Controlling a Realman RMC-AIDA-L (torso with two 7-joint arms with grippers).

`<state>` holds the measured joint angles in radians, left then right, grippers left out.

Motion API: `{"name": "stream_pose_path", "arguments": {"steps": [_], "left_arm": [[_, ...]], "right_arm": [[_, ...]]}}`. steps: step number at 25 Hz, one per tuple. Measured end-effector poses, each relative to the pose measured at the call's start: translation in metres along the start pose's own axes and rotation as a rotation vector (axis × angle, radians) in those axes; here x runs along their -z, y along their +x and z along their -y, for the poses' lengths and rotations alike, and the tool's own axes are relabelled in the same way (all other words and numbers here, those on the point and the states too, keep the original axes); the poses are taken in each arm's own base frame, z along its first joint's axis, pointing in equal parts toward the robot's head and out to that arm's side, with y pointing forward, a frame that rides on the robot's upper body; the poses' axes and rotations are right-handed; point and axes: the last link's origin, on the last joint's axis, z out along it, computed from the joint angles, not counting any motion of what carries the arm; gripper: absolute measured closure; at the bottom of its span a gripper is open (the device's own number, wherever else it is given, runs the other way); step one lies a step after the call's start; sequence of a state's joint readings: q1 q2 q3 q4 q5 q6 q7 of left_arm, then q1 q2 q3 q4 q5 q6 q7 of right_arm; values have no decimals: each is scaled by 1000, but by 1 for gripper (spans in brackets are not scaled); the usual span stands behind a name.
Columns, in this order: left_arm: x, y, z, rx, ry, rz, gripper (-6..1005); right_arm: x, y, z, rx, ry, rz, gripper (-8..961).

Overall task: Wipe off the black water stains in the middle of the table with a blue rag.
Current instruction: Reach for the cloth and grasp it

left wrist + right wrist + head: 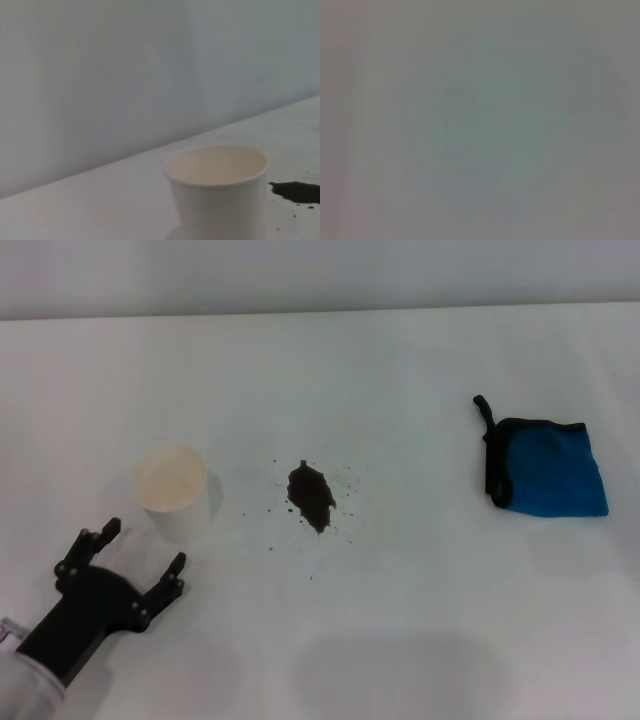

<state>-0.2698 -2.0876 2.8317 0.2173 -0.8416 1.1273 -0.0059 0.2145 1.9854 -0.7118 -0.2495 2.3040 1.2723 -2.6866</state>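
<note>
The black water stains (311, 498) form a small dark blotch with scattered specks in the middle of the white table (400, 620); the left wrist view catches the blotch (297, 191) beside the cup. The blue rag (548, 467), folded, with black edging and a short loop, lies flat at the right, untouched. My left gripper (140, 552) is open at the near left, just short of a white paper cup (172, 490), holding nothing. The right gripper is out of view; its wrist view shows only a blank grey surface.
The white paper cup (217, 192) stands upright and looks empty, left of the stain and directly ahead of the left gripper. A pale wall rises behind the table's far edge (320, 310).
</note>
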Motion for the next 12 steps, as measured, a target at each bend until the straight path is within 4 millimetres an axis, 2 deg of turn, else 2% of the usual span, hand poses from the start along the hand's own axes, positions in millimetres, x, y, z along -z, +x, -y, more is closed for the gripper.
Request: {"name": "stream_pose_path", "arguments": {"steps": [4, 7, 9, 12], "left_arm": [[18, -4, 2, 60, 79, -24, 106], [31, -1, 11, 117, 169, -79, 106], [39, 1, 19, 152, 221, -113, 106], [48, 2, 30, 179, 278, -146, 106]], "right_arm": [[3, 0, 3, -5, 6, -2, 197], [7, -5, 10, -78, 19, 12, 197], [8, -12, 19, -174, 28, 28, 197], [5, -24, 38, -407, 20, 7, 197]]}}
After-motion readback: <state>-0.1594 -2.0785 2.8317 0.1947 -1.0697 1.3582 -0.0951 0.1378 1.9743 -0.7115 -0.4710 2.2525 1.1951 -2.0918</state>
